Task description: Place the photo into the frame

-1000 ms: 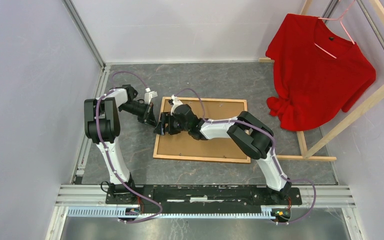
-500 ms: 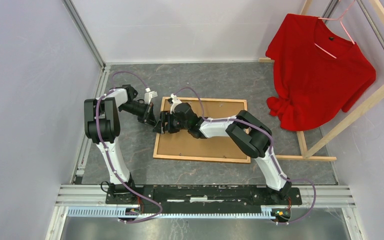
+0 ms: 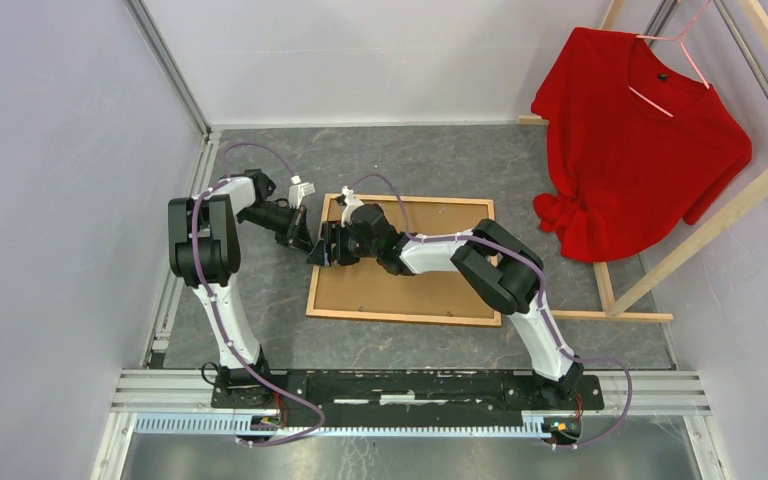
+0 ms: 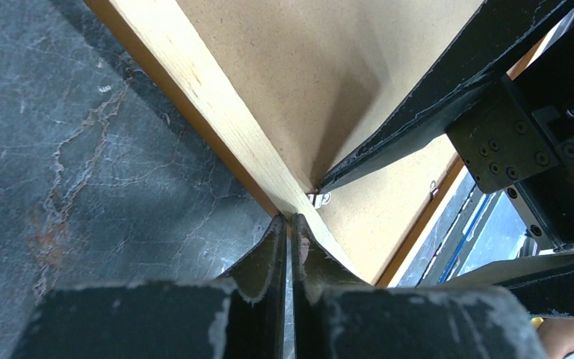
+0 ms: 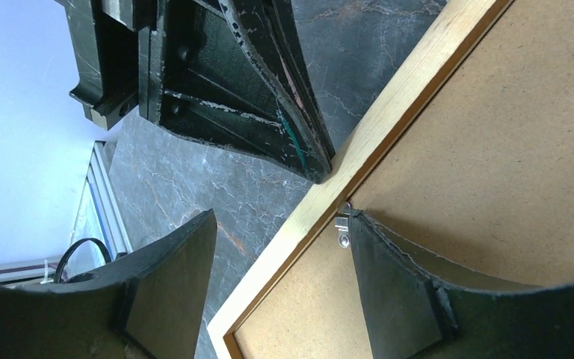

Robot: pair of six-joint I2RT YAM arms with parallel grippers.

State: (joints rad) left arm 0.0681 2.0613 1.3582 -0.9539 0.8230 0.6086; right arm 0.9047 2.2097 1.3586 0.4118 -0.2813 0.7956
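The overhead view is bright and evenly lit; only faint shadows fall on the brown hardboard backing board (image 3: pixel 410 290) and the dark grey marbled tabletop (image 3: pixel 440 160). In the left wrist view the left gripper's (image 4: pixel 290 224) black fingers (image 4: pixel 265 258) along the bottom edge are blurred, and a soft grey shadow crosses the board at upper centre. In the right wrist view the pale wall (image 5: pixel 22 112) at upper left washes out to bluish white, and the right gripper's (image 5: pixel 280 217) fingers at the bottom look soft.

Left arm (image 3: pixel 200 240) and right arm (image 3: pixel 430 255) reach inward, tips nearly meeting; left jaws closed, right jaws spread.
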